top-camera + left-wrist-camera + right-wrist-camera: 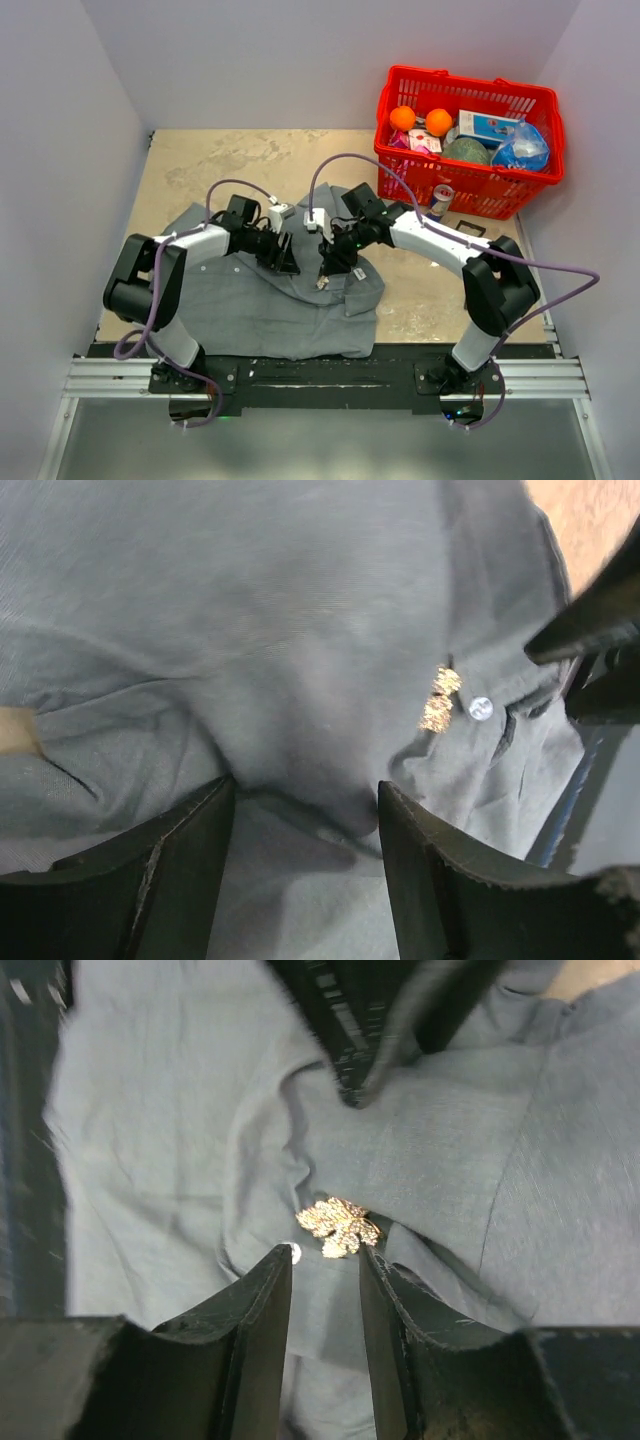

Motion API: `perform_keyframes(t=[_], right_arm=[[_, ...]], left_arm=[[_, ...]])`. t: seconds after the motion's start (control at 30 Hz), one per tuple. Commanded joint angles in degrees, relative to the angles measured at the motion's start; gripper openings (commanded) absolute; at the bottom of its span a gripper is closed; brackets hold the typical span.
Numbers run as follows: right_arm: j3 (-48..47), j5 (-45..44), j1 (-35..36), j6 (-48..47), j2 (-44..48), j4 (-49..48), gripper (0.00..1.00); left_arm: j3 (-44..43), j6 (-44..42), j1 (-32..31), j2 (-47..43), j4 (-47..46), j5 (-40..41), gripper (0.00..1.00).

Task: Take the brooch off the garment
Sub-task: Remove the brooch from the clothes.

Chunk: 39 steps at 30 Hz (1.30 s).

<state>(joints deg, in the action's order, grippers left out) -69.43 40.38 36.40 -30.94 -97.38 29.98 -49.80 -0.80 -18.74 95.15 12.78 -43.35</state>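
Note:
The grey garment point(250, 305) lies crumpled on the table between the arms. A gold leaf-shaped brooch point(338, 1226) is pinned on it beside a white button point(294, 1251). It also shows in the left wrist view point(438, 698) and as a small glint in the top view point(322, 283). My right gripper point(325, 1260) is only slightly open, its fingertips just short of the brooch, one on each side. My left gripper point(305, 795) is partly open over a raised fold of the garment point(300, 630), a short way left of the brooch.
A red basket point(465, 88) with oranges, a box and other goods stands at the back right. A can point(441, 199) stands in front of it, next to a small dark square item point(470, 228). White walls enclose the table.

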Motion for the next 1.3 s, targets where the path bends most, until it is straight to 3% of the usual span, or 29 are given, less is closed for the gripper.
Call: perform_keyframes(t=[0.0,0.23,0.43,1.07,1.27], right_arm=[[2.4,-4.2,1.7,-19.1,4.0,1.1,0.36],[3.5,-7.0,6.0,-33.2,3.6,1.6,0.4],[4.4,-10.1,7.0,-36.8,1.8,0.5,0.44],[6.0,-13.7,8.8,-38.9,-2.8,-6.2,0.41],[4.9,-14.3,8.9,-36.6,-3.3,-6.8,0.31]], left_arm=[[-4.0,9.3,1.0,3.7,-5.7,-4.1,0.64],[-6.5,9.8,2.0,8.6,-4.0,-3.3,0.64],[-5.5,9.8,2.5,8.3,-4.3,-3.2,0.64],[-5.0,10.1,2.5,8.5,-4.8,-3.8,0.64],[-4.9,10.0,2.5,8.2,-4.8,-3.8,0.63]])
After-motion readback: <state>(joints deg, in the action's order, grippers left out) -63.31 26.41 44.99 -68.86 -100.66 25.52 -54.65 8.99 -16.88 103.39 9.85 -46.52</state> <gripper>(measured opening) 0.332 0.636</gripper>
